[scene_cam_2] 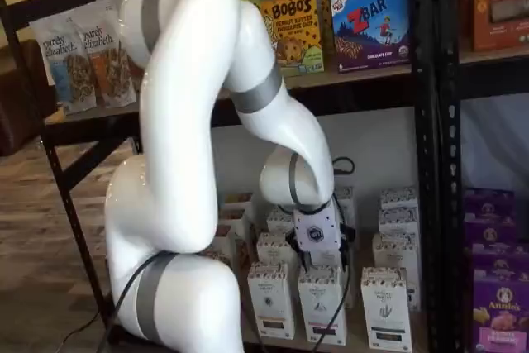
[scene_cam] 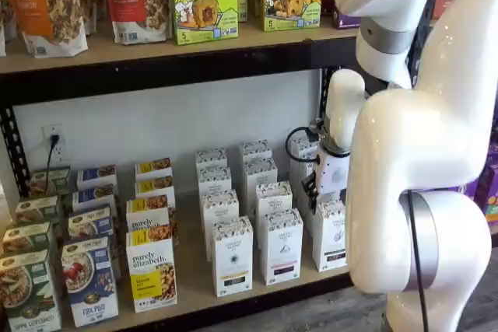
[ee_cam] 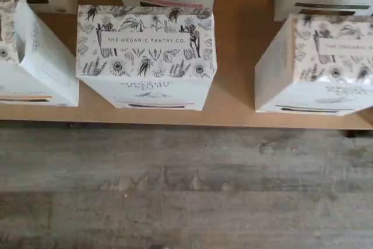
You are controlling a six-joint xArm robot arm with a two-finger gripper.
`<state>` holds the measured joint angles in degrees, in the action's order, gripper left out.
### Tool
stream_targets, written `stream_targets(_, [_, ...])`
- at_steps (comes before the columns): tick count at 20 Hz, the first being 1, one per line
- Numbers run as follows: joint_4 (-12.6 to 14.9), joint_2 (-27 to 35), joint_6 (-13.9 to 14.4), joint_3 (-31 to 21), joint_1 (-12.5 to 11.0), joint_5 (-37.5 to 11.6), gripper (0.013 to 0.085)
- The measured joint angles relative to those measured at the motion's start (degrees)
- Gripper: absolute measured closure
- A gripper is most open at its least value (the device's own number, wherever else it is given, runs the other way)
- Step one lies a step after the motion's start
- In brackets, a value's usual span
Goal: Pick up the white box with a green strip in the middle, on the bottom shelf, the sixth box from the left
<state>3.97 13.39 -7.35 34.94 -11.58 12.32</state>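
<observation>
The white box stands at the front of the bottom shelf, with a dark-speckled top and a dark bottom label. It is the right-hand front carton in both shelf views. A like carton reading "The Organic Pantry Co." stands at the top of the wrist view, left of centre. My gripper hangs low over the front row, over the carton to the left of the white box in this shelf view. In a shelf view the gripper shows just above the white box. The gripper is open. It holds nothing that I can see.
More white cartons stand in rows behind. One with an orange label stands to the left. Cereal and granola boxes fill the shelf's left part. A black upright stands right of the white box. Grey wood floor lies before the shelf.
</observation>
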Motion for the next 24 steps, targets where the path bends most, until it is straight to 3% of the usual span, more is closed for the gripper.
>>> stream_targets(2, [-0.22,3.34,-0.04,2.64,0.18,-0.46,0.013])
stream_targets(5, [-4.16,8.0,-3.68,7.42,0.44,0.99,0.013])
stream_targets(11, [-2.44,15.98,-4.0,15.35,-1.63,1.12,0.013])
stream_targets(15, [-4.92,20.77,-7.69,20.88,-2.94,1.82,0.013])
stream_targets(19, [-4.84,24.14,-8.51,25.23,-3.82,3.18,0.013])
stream_targets(24, [-1.21,26.94,-5.75,28.7,-4.59,2.8,0.013])
